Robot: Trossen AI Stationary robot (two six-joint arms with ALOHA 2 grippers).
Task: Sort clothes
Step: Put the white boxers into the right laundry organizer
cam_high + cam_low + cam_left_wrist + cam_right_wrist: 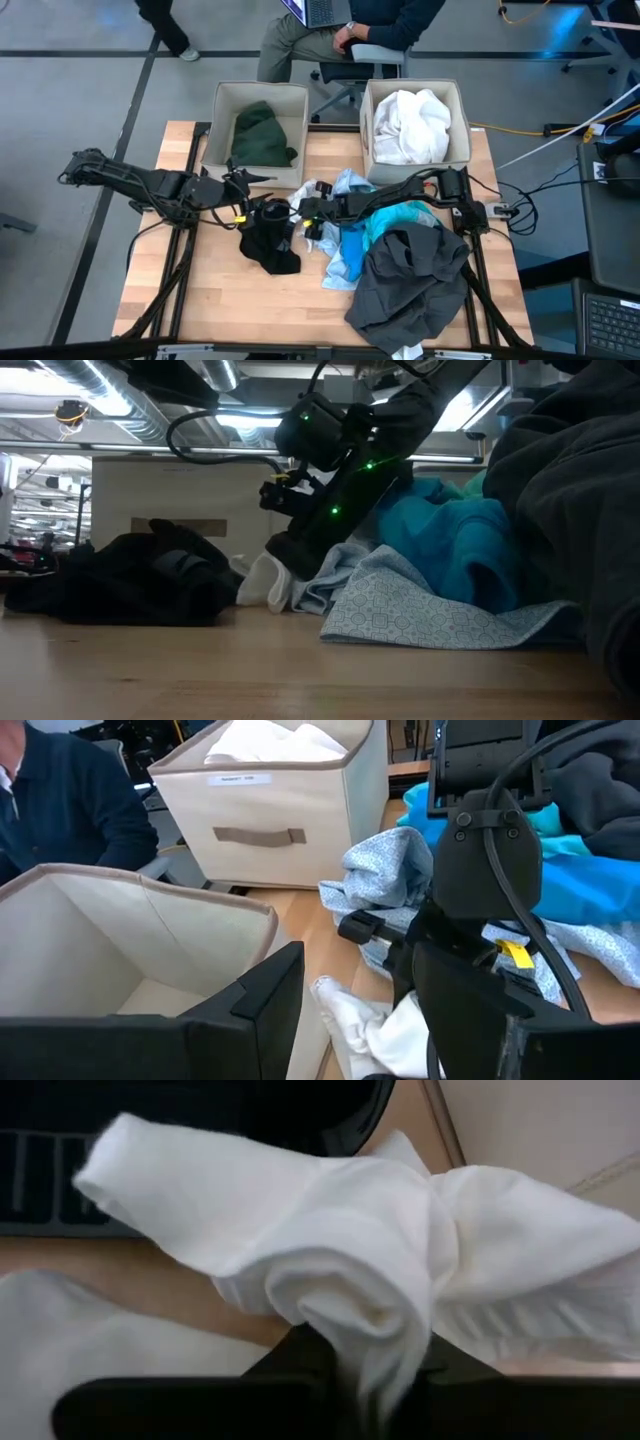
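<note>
My right gripper (303,210) reaches across the middle of the table and is shut on a small white cloth (330,1250), which also shows in the low view (265,582). My left gripper (243,197) is open just left of it, beside the small black garment (270,240), which lies on the table. The pale blue garment (345,255), the turquoise one (400,218) and the large dark grey one (410,285) lie heaped at the right front. The dark green garment (262,135) lies in the left bin and the large white one (410,125) in the right bin. My right gripper pinches a bunched fold of the small white cloth (375,1325) between its two fingers, several layers together. The fingers slant down toward the table's left. The cloth lies bunched around them on the table.
Two beige fabric bins stand at the far edge, the left bin (222,105) and the right bin (462,110). A seated person (350,25) is behind them. Bare wood (215,290) lies at the front left.
</note>
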